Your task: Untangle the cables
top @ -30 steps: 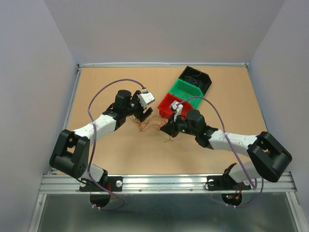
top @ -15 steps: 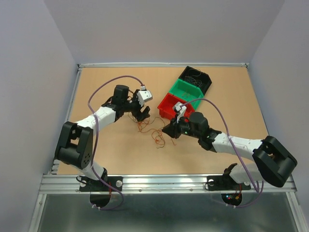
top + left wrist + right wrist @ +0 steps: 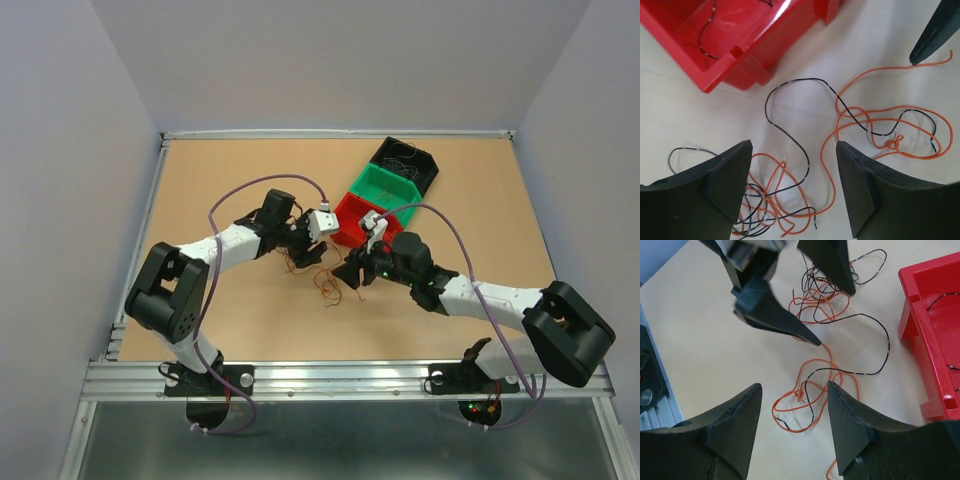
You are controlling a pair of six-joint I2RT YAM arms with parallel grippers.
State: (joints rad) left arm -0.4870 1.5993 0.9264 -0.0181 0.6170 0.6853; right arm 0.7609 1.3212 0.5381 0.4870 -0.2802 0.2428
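Observation:
The cables are thin orange and dark wires lying tangled on the table (image 3: 322, 282) between my two grippers. The left gripper (image 3: 312, 250) is open just above them. In its wrist view the gripper (image 3: 794, 145) frames an orange wire (image 3: 826, 165) and a dark wire (image 3: 790, 136), with a denser knot (image 3: 757, 217) at the bottom. The right gripper (image 3: 350, 272) is open too. Its wrist view shows the gripper (image 3: 795, 385) over a knotted orange loop (image 3: 801, 392), holding nothing. The denser tangle (image 3: 820, 295) lies beyond, between the left gripper's fingers (image 3: 785, 325).
A red bin (image 3: 350, 215) stands just behind the grippers, with a green bin (image 3: 385, 185) and a black bin (image 3: 405, 160) further back right. The red bin (image 3: 740, 60) holds a dark wire (image 3: 707, 35). Its wall (image 3: 930, 340) is close on the right.
The right gripper has gone from shut to open, and an orange loop now lies on the table beneath it. The left gripper has moved right and nearer, over the tangle.

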